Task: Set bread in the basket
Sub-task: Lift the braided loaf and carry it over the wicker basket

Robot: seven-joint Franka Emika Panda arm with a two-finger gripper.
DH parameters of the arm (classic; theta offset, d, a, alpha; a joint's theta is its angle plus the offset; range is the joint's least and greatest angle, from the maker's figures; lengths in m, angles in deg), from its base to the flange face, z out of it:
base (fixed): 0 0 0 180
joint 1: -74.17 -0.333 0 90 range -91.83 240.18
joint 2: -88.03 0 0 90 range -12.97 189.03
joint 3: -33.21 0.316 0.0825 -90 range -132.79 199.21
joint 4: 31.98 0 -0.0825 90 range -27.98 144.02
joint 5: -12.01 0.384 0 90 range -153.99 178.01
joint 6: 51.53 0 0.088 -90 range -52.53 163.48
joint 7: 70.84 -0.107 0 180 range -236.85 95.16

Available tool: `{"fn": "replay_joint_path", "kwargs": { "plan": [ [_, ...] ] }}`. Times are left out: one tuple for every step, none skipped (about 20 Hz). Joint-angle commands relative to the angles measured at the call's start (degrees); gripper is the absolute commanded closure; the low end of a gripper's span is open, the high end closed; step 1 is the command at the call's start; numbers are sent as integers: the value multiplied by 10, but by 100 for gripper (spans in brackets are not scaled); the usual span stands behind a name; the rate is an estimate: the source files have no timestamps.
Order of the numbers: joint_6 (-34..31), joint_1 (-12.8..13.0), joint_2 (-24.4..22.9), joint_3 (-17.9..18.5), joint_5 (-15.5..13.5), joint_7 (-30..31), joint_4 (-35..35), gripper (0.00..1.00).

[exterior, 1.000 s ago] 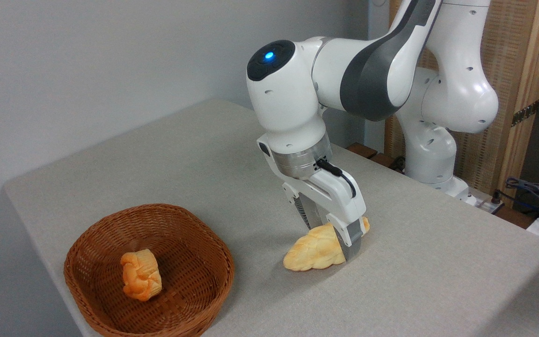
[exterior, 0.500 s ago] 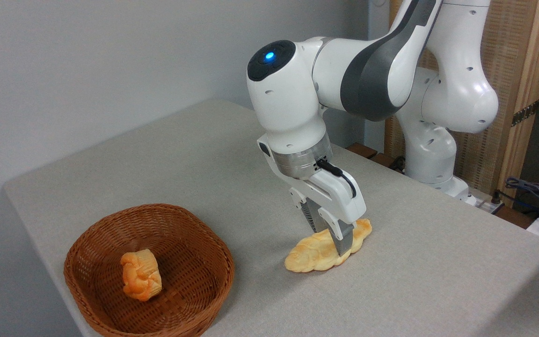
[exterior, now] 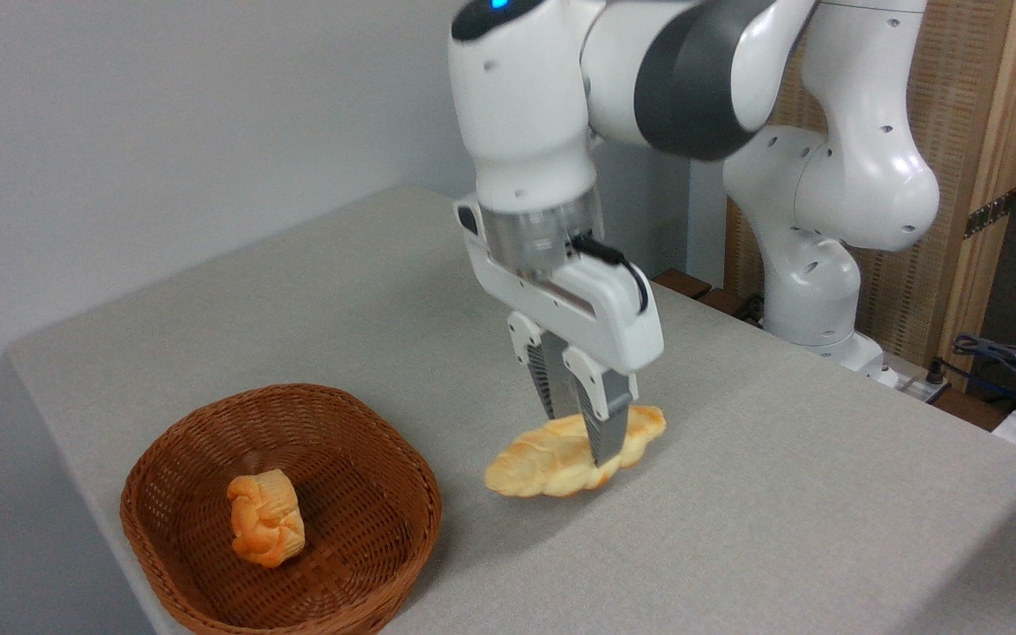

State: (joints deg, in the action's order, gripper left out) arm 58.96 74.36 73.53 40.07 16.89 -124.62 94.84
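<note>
Golden-brown braided bread (exterior: 543, 459), pinched by the tool (exterior: 586, 432), hangs above the table (exterior: 781, 529).

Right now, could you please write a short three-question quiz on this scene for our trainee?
1. True or false: the gripper is shut on the bread.
2. What lies in the basket? A) nothing B) a small orange bun C) a knife
3. Fill in: the loaf hangs ____ the table, its shadow beneath it.

Key: 1 true; 2 B; 3 above.
</note>
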Motion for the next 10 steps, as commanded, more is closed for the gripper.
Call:
{"fn": "replay_joint_path", "kwargs": {
  "plan": [
    [12,4,3,1,-24,-9,-52,45],
    [19,6,7,1,-30,-9,-60,45],
    [26,6,12,-1,-37,-9,-69,45],
    [36,7,19,-7,-50,-8,-82,45],
    [43,6,28,-13,-68,-8,-95,45],
    [51,6,38,-14,-80,-8,-104,45],
    [63,6,49,-16,-87,-7,-118,43],
    [71,7,62,-19,-89,-6,-128,37],
    [73,7,75,-26,-94,-4,-141,36],
    [73,7,88,-35,-101,-3,-160,37]
  ]
}}
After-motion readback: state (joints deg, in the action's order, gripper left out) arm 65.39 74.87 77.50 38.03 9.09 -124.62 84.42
